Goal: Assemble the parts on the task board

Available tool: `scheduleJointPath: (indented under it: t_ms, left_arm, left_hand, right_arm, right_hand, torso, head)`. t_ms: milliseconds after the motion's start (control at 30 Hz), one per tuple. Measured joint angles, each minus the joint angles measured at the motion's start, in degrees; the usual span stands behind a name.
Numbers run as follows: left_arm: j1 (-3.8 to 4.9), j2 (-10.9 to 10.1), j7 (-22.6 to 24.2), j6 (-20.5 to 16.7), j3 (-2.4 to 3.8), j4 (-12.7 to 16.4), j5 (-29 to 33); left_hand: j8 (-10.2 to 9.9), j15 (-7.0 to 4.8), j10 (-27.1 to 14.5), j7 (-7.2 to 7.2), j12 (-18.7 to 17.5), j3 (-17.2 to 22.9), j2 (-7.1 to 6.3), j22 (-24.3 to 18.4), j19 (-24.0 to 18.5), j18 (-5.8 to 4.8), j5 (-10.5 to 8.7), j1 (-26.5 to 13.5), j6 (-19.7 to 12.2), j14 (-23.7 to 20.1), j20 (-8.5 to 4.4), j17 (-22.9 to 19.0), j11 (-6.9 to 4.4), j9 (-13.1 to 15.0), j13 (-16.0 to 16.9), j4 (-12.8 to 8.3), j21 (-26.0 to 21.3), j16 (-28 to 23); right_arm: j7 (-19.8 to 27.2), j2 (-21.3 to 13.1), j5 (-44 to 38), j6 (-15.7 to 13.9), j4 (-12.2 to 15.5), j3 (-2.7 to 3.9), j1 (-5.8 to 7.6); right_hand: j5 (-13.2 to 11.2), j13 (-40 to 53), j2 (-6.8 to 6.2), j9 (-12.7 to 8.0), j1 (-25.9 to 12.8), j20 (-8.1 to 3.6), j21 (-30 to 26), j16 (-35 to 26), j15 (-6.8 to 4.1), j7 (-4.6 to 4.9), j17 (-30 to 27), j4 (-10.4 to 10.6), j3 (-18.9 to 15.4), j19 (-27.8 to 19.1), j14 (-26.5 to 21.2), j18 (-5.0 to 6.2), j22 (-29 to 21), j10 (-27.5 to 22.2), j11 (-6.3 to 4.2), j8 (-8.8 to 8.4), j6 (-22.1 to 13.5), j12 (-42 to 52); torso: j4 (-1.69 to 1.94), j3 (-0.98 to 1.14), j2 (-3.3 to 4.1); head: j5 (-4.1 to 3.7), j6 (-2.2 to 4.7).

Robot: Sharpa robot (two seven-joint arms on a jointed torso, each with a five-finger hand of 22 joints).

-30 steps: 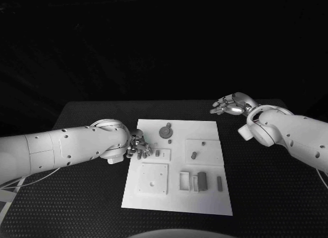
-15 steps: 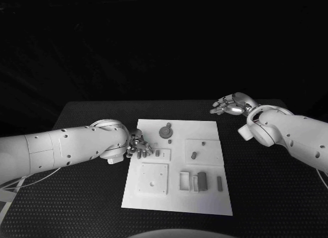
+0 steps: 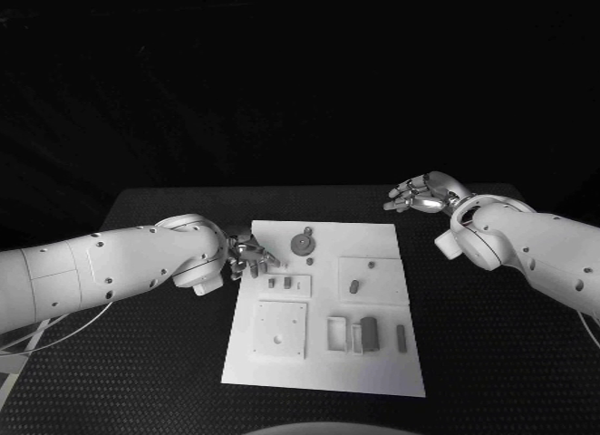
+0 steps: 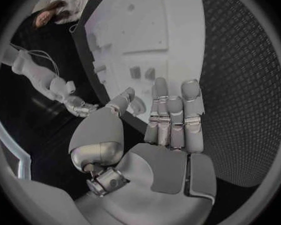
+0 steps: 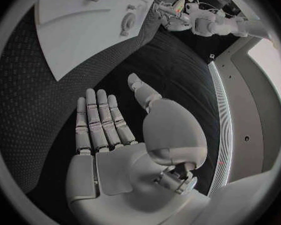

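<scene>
The white task board [image 3: 379,367] lies in the middle of the table. At its far end sit a round grey part [image 3: 302,242] and a small peg [image 3: 306,227]. Two small parts [image 3: 279,282] stand side by side near the left edge; the left wrist view shows them as the pair of parts [image 4: 142,73]. My left hand [image 3: 248,256] hovers at the board's left edge, just beyond that pair, and its partly curled fingers [image 4: 172,117] hold nothing. My right hand [image 3: 420,193] floats off the board's far right corner with its palm [image 5: 125,155] bare and its fingers close together.
Nearer on the board are a square plate [image 3: 282,326], a pale frame [image 3: 337,330], a dark block [image 3: 370,332] and a slim piece [image 3: 402,336]. Two more small parts [image 3: 355,285] sit on the raised right panel. Black table [image 3: 157,362] surrounds the board.
My left hand has drawn back from the board's left edge toward the far side, uncovering the leftmost small part. The right hand has barely shifted.
</scene>
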Motion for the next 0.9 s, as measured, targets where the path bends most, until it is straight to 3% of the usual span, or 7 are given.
scheduleJointPath:
  t_ms: [67,133,233,333,567,733,900]
  left_arm:
    - [0.11,0.03,1.99,-3.10,1.43,0.14,0.77]
    - [0.38,0.12,4.03,-6.12,1.92,0.11,1.23]
    - [0.86,0.48,9.14,-11.24,1.89,-0.57,1.88]
    - [1.05,1.11,15.21,-15.22,1.88,-0.93,2.11]
    - [1.19,3.54,24.15,-17.54,1.63,-1.30,-6.26]
    - [1.19,5.27,27.01,-17.54,1.35,-1.67,-14.50]
    - [1.16,7.71,27.37,-17.34,0.02,-2.98,-22.41]
  left_hand:
    - [0.00,0.18,-0.30,0.30,-0.03,0.12,0.94,0.00,-0.15,0.00,2.73,2.00,-0.34,-0.19,0.15,-0.18,0.30,0.09,0.00,-1.66,-0.20,-0.08]
    - [0.00,0.68,-1.25,0.63,-0.42,0.25,1.39,-0.28,-0.59,0.00,3.84,4.32,-0.82,-0.71,0.59,-0.56,0.57,0.31,-0.22,-3.46,-1.15,-1.01]
    - [0.00,2.25,-4.38,1.77,-3.21,1.24,1.59,-2.71,-3.81,0.01,4.15,8.31,-2.24,-3.68,2.39,-2.69,2.11,0.43,-2.09,-6.12,-5.28,-5.48]
    - [0.00,2.86,-4.98,1.87,-5.01,2.21,1.96,-5.14,-4.43,0.12,1.56,14.28,-2.33,-3.80,2.99,-4.20,2.60,0.69,-4.01,-8.79,-8.31,-8.80]
    - [-1.86,6.59,-7.13,2.27,-13.21,2.66,0.25,-13.29,-8.06,1.27,-1.74,19.89,-4.80,-5.77,6.36,-8.81,5.75,-1.40,-10.47,-9.38,-18.28,-21.01]
    - [-2.27,6.64,-7.13,1.75,-16.81,2.12,-0.36,-15.69,-5.44,2.02,-1.82,21.73,-5.32,-3.29,6.75,-8.48,5.98,-2.49,-13.41,-9.32,-20.11,-23.62]
    - [-1.79,6.18,-6.14,1.62,-17.47,1.53,0.21,-15.88,-4.30,1.98,-2.63,22.03,-4.01,-2.24,6.42,-7.46,6.06,-2.78,-14.47,-8.73,-20.11,-23.66]
  right_arm:
    - [0.00,-0.04,0.02,0.00,-0.02,0.00,-0.01]
    - [0.01,-0.04,0.03,-0.01,-0.09,-0.01,-0.04]
    - [0.04,0.02,0.09,-0.03,-0.31,-0.02,-0.05]
    - [0.05,0.11,0.26,-0.05,-0.56,-0.02,-0.05]
    - [0.06,0.23,0.76,-0.06,-0.81,-0.01,-0.05]
    - [0.06,0.32,1.05,-0.06,-0.84,-0.01,-0.05]
    - [0.06,0.67,1.32,-0.06,-0.92,-0.01,-0.05]
  right_hand:
    - [0.00,0.00,0.00,0.00,0.00,0.00,0.00,0.00,0.00,0.00,0.00,0.00,0.00,0.00,0.00,0.00,0.00,0.00,0.00,0.00,0.00,0.00]
    - [0.00,-0.04,0.00,0.00,0.00,0.00,0.00,0.00,0.00,0.00,0.00,0.00,0.00,0.00,0.00,0.00,0.00,0.00,0.00,0.00,0.00,0.00]
    - [0.00,-0.06,0.00,0.00,0.00,0.00,0.00,0.00,0.00,0.00,0.00,0.00,0.00,0.00,0.00,0.00,-0.01,0.00,0.00,0.00,0.00,0.00]
    - [0.00,-0.11,0.00,0.00,0.00,0.00,0.00,0.00,0.00,0.00,0.06,0.00,0.00,0.00,0.00,0.00,0.00,0.00,0.00,0.00,0.00,0.00]
    - [0.00,-0.15,0.00,0.01,0.00,0.00,0.00,0.00,0.00,-0.01,0.06,0.00,0.00,0.00,0.00,0.00,0.05,0.00,0.00,0.00,0.00,0.00]
    - [0.00,-0.18,0.00,0.01,0.00,0.00,0.00,0.00,0.00,-0.01,0.05,0.00,0.00,0.00,0.00,0.00,0.05,0.00,0.00,0.00,0.01,0.00]
    - [0.00,-0.25,0.00,-0.03,0.00,0.00,0.00,0.00,0.16,-0.01,0.11,0.00,0.00,0.00,0.27,0.00,0.11,0.20,0.20,0.00,0.01,0.00]
  torso:
    - [0.00,0.01,-0.01]
    - [0.00,0.02,-0.01]
    - [0.00,0.02,-0.01]
    - [-0.03,0.05,-0.01]
    - [-0.06,0.05,0.03]
    - [-0.06,0.05,0.04]
    - [-0.06,0.02,0.05]
  head:
    - [-0.02,0.14]
    - [-0.04,0.31]
    - [-0.18,0.55]
    - [-0.24,0.81]
    - [-0.51,1.37]
    - [-0.71,1.61]
    - [-0.74,1.68]
